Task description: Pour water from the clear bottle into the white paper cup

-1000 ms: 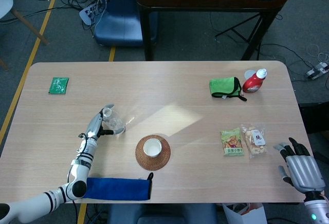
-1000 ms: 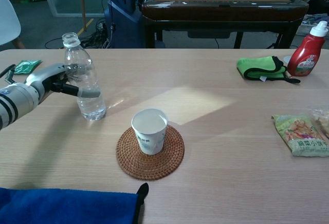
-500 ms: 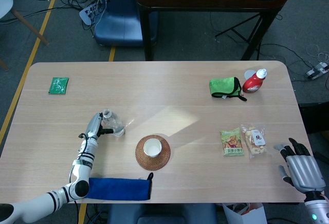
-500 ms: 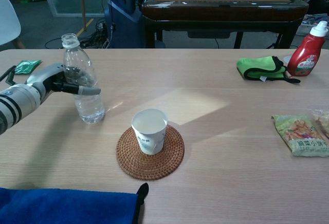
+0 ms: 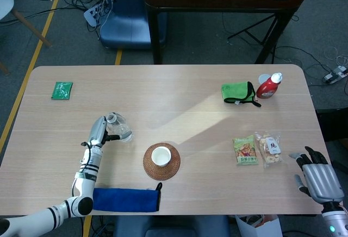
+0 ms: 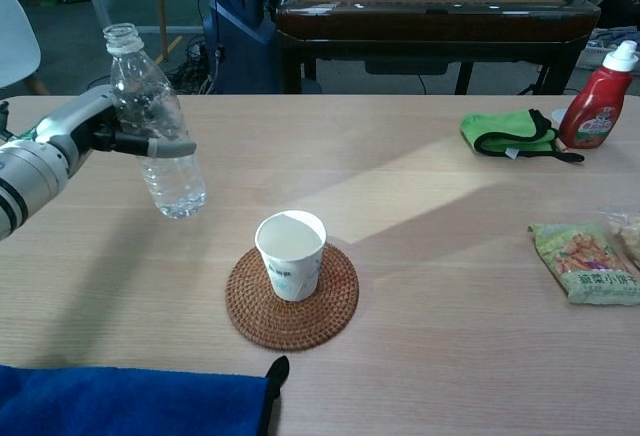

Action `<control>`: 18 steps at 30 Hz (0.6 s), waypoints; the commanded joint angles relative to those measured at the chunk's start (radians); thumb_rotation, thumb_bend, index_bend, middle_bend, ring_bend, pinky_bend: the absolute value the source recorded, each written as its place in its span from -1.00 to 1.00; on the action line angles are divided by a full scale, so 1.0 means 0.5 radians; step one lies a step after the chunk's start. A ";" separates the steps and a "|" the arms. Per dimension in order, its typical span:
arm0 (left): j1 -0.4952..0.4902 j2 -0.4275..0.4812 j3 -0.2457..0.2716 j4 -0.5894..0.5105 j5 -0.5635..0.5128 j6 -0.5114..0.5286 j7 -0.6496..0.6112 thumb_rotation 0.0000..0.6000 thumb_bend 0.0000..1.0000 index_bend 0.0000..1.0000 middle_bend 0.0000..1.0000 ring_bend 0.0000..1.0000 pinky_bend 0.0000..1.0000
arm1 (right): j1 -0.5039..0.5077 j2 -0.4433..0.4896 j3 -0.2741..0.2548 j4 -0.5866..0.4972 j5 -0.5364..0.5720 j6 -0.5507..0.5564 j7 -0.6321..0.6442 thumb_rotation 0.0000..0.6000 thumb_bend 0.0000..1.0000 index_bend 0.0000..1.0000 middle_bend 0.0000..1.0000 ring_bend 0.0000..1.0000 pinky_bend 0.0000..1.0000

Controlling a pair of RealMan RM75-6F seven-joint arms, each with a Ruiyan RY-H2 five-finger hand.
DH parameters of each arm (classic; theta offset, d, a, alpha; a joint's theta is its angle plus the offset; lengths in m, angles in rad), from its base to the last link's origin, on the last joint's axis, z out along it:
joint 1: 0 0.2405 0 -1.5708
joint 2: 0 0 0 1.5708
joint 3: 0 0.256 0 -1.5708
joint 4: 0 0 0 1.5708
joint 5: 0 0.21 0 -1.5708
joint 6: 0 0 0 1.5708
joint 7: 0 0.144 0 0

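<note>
Fingers (image 5: 112,137) of your left hand (image 5: 100,130) wrapped the clear bottle (image 5: 120,130), left of the white paper cup (image 5: 161,155) on its coaster (image 5: 161,161); your right hand (image 5: 318,176) lay spread, holding nothing. From the chest, you gripped the clear bottle (image 6: 152,126) off the table (image 6: 420,256), slightly tilted.

The left arm reaches forward from the near-left edge, its left hand (image 6: 95,136) with fingers wrapped round the clear bottle (image 6: 155,131), holding it; the right hand (image 5: 318,177) hangs at the near-right, fingers spread, holding nothing.
</note>
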 commanded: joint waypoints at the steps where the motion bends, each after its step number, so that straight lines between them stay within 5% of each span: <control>1: 0.041 0.092 0.050 -0.121 0.093 0.097 0.112 1.00 -1.00 0.39 0.45 -0.07 -0.24 | 0.002 -0.004 -0.001 0.002 0.002 -0.005 -0.006 1.00 -0.10 -0.49 -0.47 -0.85 -0.69; 7: 0.076 0.278 0.174 -0.303 0.243 0.215 0.482 1.00 -1.00 0.42 0.52 -0.02 -0.20 | 0.009 -0.017 -0.004 0.006 0.010 -0.023 -0.028 1.00 -0.10 -0.49 -0.47 -0.85 -0.69; 18: 0.083 0.663 0.361 -0.924 0.123 0.144 1.243 1.00 -1.00 0.42 0.53 -0.02 -0.20 | 0.019 -0.028 0.007 0.010 0.036 -0.031 -0.048 1.00 -0.10 -0.49 -0.47 -0.85 -0.69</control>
